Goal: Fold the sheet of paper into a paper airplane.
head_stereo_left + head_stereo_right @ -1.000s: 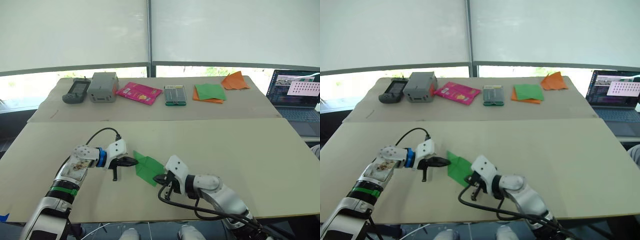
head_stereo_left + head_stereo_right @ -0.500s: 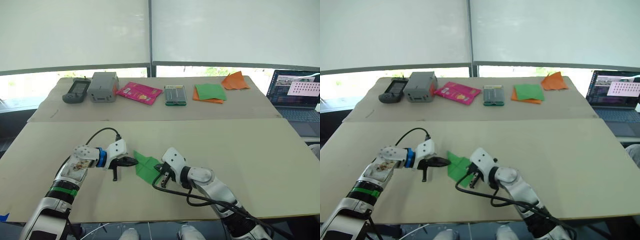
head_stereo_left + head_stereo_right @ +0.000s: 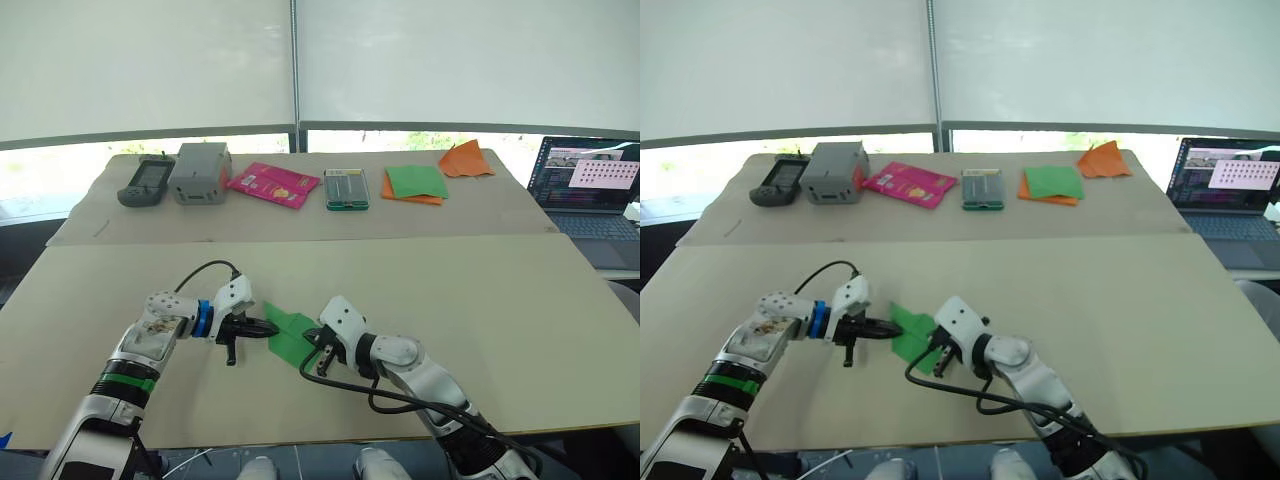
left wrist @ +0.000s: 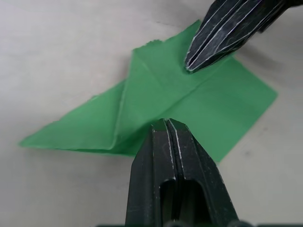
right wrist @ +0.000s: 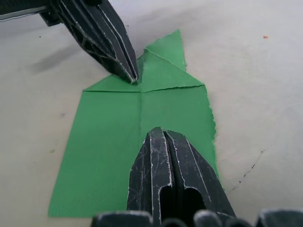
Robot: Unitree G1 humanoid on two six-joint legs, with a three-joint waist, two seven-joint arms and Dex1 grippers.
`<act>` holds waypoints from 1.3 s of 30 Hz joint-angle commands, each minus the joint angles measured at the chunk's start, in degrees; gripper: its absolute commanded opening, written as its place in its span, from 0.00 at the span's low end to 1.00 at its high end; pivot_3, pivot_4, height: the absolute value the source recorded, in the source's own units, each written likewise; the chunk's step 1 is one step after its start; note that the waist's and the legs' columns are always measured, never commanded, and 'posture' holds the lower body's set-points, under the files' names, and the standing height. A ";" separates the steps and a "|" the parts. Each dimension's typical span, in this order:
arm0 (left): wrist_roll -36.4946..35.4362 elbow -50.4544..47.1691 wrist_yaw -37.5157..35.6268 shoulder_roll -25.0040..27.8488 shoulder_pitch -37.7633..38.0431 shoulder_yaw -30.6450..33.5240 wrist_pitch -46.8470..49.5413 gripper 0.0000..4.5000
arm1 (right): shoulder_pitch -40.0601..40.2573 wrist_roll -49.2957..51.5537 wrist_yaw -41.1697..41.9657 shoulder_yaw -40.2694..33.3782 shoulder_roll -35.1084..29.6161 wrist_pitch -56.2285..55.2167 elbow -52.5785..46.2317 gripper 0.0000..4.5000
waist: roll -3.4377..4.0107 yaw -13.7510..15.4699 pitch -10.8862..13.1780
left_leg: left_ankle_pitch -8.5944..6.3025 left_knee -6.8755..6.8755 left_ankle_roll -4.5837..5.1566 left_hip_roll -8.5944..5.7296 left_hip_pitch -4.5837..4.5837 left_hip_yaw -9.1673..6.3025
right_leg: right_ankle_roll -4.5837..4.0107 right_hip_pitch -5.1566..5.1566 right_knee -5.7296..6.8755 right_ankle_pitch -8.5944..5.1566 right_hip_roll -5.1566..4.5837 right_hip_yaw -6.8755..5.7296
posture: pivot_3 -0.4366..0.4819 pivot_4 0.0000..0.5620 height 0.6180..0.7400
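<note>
While lowered from opposite sides, both closed fingers (image 4: 166, 130) (image 5: 163, 137) press the sheet of paper (image 5: 137, 137).

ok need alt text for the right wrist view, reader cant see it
A creased green sheet of paper lies flat on a pale table, its far end folded into a point with triangular flaps. The right tool, fingers together, rests over the near part of the sheet, and the left tool, also shut, touches the folded flaps.
</note>
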 commanded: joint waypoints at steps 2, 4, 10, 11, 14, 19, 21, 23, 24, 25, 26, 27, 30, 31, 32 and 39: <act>-3.20 -2.54 -0.51 -1.54 -1.30 1.13 3.04 0.00 | 1.25 -0.89 0.13 1.90 -0.29 1.70 2.19 0.01 | -0.02 0.03 0.01 | 0.00 0.00 0.00 0.00 0.00 0.00 | 0.00 0.00 0.00 0.00 0.00 0.00 | 0.48 0.27 1.00; -4.91 -3.29 -0.71 -2.22 -2.22 1.89 5.35 0.00 | 1.47 -0.86 0.04 1.98 -0.28 1.96 1.94 0.01 | -0.05 0.08 0.03 | 0.00 0.00 0.00 0.00 0.00 0.00 | 0.00 0.01 0.00 0.00 0.00 0.00 | 0.48 0.27 1.00; -3.88 0.42 1.66 -3.40 -4.91 1.96 4.97 0.00 | 1.59 -0.94 -0.17 2.16 -0.28 2.38 1.62 0.01 | -0.10 -0.01 0.06 | 0.00 0.00 0.00 0.00 -0.01 -0.01 | 0.02 -0.01 -0.01 0.01 0.01 0.00 | 0.48 0.27 1.00; -2.65 1.40 1.91 -3.37 -4.62 1.04 3.34 0.00 | 1.58 -0.94 -0.22 2.17 -0.23 2.50 1.47 0.01 | -0.06 -0.06 0.04 | 0.00 0.00 0.00 0.00 -0.01 -0.01 | 0.02 -0.01 -0.01 0.01 0.01 0.00 | 0.48 0.27 1.00; 0.65 3.93 2.45 -3.36 -3.91 -1.13 -1.28 0.00 | 1.54 -0.95 -0.29 2.17 -0.22 2.88 0.98 0.01 | -0.05 -0.03 0.04 | 0.00 -0.02 0.00 0.00 -0.01 -0.01 | 0.07 -0.01 -0.01 0.05 0.01 0.00 | 0.48 0.27 1.00; 4.61 8.04 3.81 -3.96 -3.96 -3.18 -6.73 0.00 | 0.98 -0.91 -0.39 1.93 -0.27 3.13 -0.45 0.01 | -0.11 0.11 0.02 | 0.00 -0.01 0.00 0.00 0.01 -0.01 | 0.02 0.01 -0.02 0.02 0.01 0.00 | 0.48 0.27 1.00; 5.23 9.27 4.31 -4.41 -4.17 -3.33 -7.67 0.00 | 0.60 -0.87 -0.34 1.74 -0.01 2.70 -0.97 0.01 | -0.08 0.11 0.01 | 0.00 -0.01 0.00 0.00 0.01 -0.01 | 0.02 0.02 -0.04 0.02 0.01 0.00 | 0.48 0.27 1.00; 5.66 9.71 4.03 -4.45 -4.22 -3.65 -8.46 0.00 | -0.46 -0.48 -0.16 1.36 0.85 1.47 -1.77 0.01 | -0.07 0.11 0.01 | 0.00 -0.01 0.00 0.00 0.02 -0.01 | 0.02 0.03 -0.02 0.02 0.01 0.00 | 0.48 0.27 1.00; 5.74 9.85 3.95 -4.43 -4.18 -3.71 -8.75 0.00 | -1.17 -0.30 -0.13 1.24 1.41 1.30 -1.90 0.01 | -0.07 0.11 0.01 | 0.00 -0.01 0.00 0.00 0.02 -0.01 | 0.03 0.02 -0.02 0.02 0.01 0.00 | 0.48 0.27 1.00; 5.79 9.95 3.89 -4.41 -4.13 -3.71 -8.96 0.00 | -1.80 -0.25 -0.10 1.25 1.83 1.21 -1.78 0.01 | -0.07 0.11 0.02 | 0.00 -0.01 0.00 0.00 0.02 -0.01 | 0.03 0.02 -0.02 0.02 0.01 0.01 | 0.48 0.27 1.00; 5.82 10.00 3.85 -4.40 -4.04 -3.65 -9.09 0.00 | -2.31 -0.26 -0.12 1.31 2.15 1.38 -1.42 0.01 | -0.06 0.10 0.02 | 0.00 -0.01 0.00 0.00 0.02 -0.01 | 0.03 0.01 -0.01 0.03 0.01 0.00 | 0.48 0.27 1.00; 5.84 9.98 3.82 -4.39 -3.94 -3.58 -9.13 0.00 | -2.77 -0.47 -0.19 1.47 2.33 1.48 -0.78 0.01 | -0.05 0.10 0.03 | 0.00 -0.01 0.00 0.00 0.01 -0.01 | 0.03 -0.01 0.00 0.03 0.01 0.00 | 0.48 0.27 1.00; 5.89 9.78 3.88 -4.32 -3.73 -3.49 -9.14 0.00 | -3.41 -1.22 -0.01 2.25 2.10 1.14 1.34 0.01 | -0.04 0.10 0.03 | 0.00 -0.01 0.01 0.00 -0.01 -0.01 | 0.05 0.00 0.00 0.04 0.01 0.00 | 0.48 0.27 1.00; 5.89 9.77 3.93 -4.30 -3.71 -3.46 -9.11 0.00 | -3.40 -1.08 0.04 2.27 2.14 1.08 1.56 0.01 | -0.04 0.10 0.03 | 0.00 -0.01 0.00 0.00 -0.01 -0.01 | 0.08 0.00 0.00 0.06 0.01 0.00 | 0.48 0.27 1.00; 5.89 9.79 3.93 -4.27 -3.68 -3.46 -9.15 0.00 | -3.32 -0.92 0.08 2.30 2.21 1.19 1.72 0.01 | -0.04 0.10 0.03 | 0.00 -0.01 0.00 0.00 -0.01 -0.01 | 0.09 0.01 0.00 0.06 0.01 0.00 | 0.48 0.27 1.00; 5.76 8.79 4.01 -3.89 -2.89 -3.38 -8.86 0.00 | -1.60 -2.21 0.44 3.82 -0.24 5.08 4.14 0.01 | 0.04 0.10 -0.04 | 0.00 -0.01 0.01 0.00 0.03 -0.01 | 0.06 0.04 0.00 0.05 0.01 0.00 | 0.48 0.27 1.00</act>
